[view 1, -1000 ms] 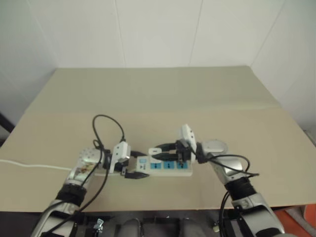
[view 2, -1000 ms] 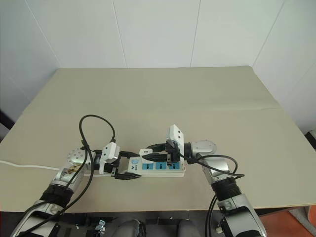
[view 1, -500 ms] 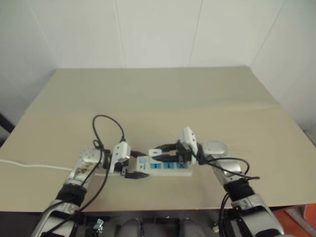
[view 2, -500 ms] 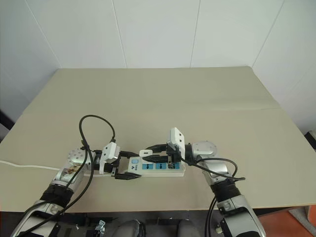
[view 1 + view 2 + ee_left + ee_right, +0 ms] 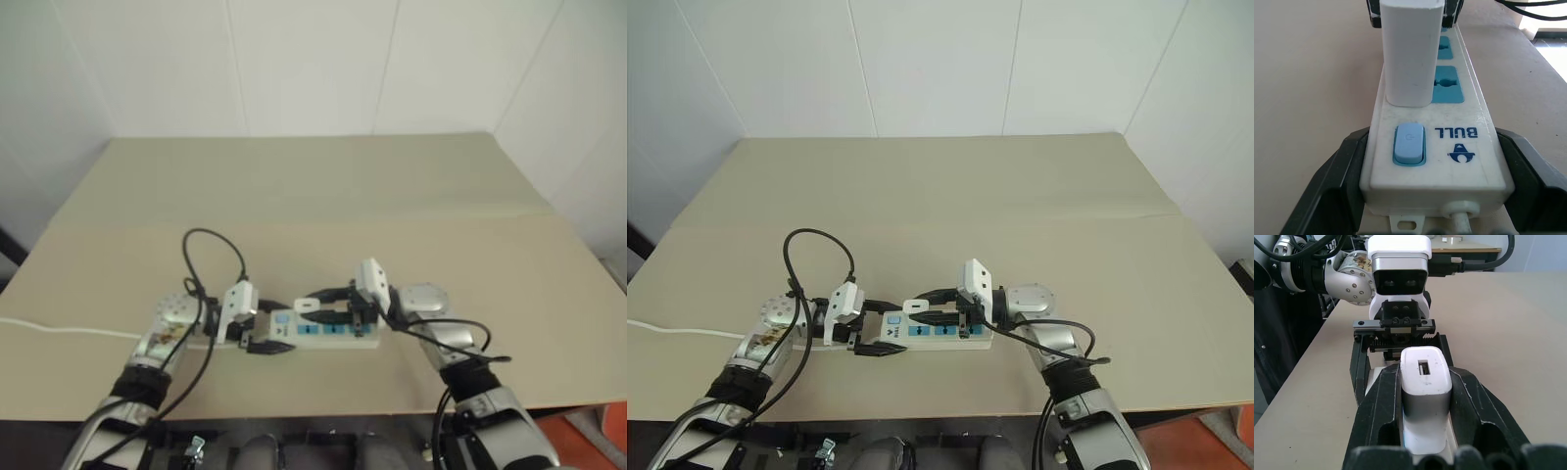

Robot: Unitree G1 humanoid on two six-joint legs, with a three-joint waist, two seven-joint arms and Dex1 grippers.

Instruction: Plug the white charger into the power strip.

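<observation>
The power strip lies flat near the table's front edge, its blue sockets facing up. My left gripper is shut on the strip's switch end, one black finger on each long side. The white charger stands upright on the socket beside the switch. Its base sits flush on the strip and no prongs show. My right gripper is shut on the charger, reaching in from the right, with its fingers pressed to both sides. The charger sits between the two wrists.
A thin white cord runs from the strip off the table's left edge. A black cable loops above my left wrist. The tan tabletop stretches far behind the strip, up to white walls.
My right wrist has rolled and its white housing has sunk slightly toward the strip. The charger has sunk slightly too, while the strip and my left gripper have stayed where they were.
</observation>
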